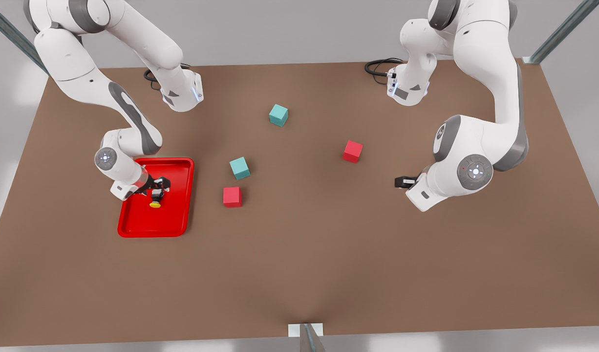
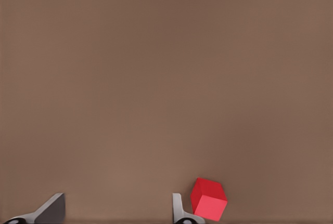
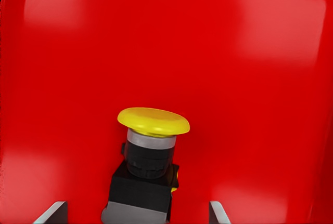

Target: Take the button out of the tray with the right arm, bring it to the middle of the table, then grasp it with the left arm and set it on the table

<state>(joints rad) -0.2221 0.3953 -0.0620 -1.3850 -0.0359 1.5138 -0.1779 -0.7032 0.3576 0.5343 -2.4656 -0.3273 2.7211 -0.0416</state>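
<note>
On the front view's left, the shallow bright red rectangular tray (image 1: 175,222) lies on the flat matte brown surface (image 1: 299,264). Over the tray reaches the white jointed right arm (image 1: 128,132), and its black two-finger pincer (image 1: 158,191) is lowered inside the rim. The small push-button with a round yellow cap on a grey-black boxy base (image 1: 155,201) lies tipped over on the tray floor; in the right wrist view it sits between the spread fingertips (image 3: 52,212), which do not touch it. So nothing is lifted yet: the grasp, carry to the middle, handover and placing all remain, I judge. Right of the tray sit two teal cubes (image 1: 239,167) and two red cubes (image 1: 232,196). Farthest from the tray, the white left arm (image 1: 475,146) waits above the bare surface, its pincer (image 2: 117,211) open and empty.
</note>
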